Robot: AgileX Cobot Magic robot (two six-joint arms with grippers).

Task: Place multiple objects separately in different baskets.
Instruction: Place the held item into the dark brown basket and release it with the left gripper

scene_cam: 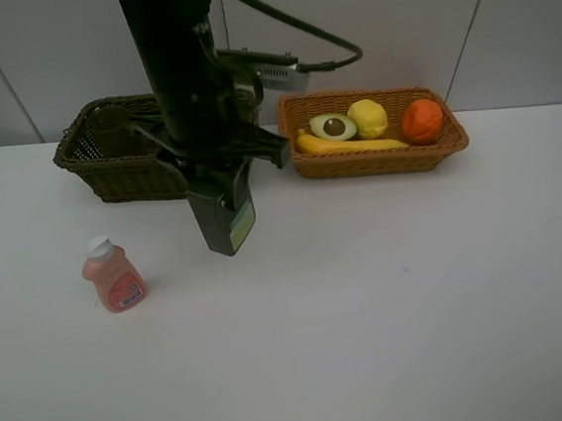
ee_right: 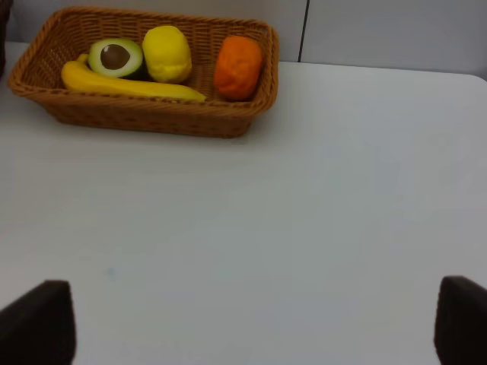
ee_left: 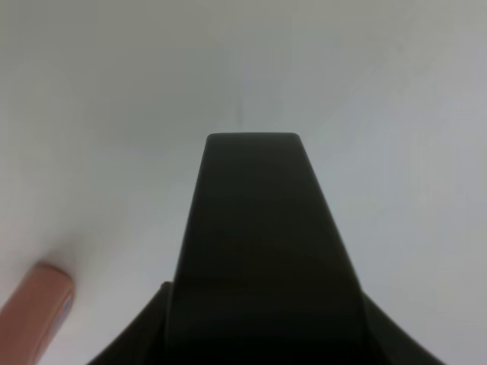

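Looking from the exterior high view: left end effector (scene_cam: 226,238) hanging low over the worktop (scene_cam: 389,300), carrying a dark green pump bottle (scene_cam: 230,218); small pink bottle (scene_cam: 114,277) standing near-left, outside the dark basket (scene_cam: 116,152); banana (scene_cam: 349,145), avocado (scene_cam: 333,126), lemon (scene_cam: 369,117) and orange (scene_cam: 423,120) already in the light basket (scene_cam: 375,157).

Left wrist: dark bottle body filling the lower middle of the frame, apparently clamped; pink bottle's edge just beside.

Right wrist: right end effector (ee_right: 251,323) spread wide, empty, well short of the light basket.

Risk: clipping the dark basket's rim on the lift and loosening the bottle.
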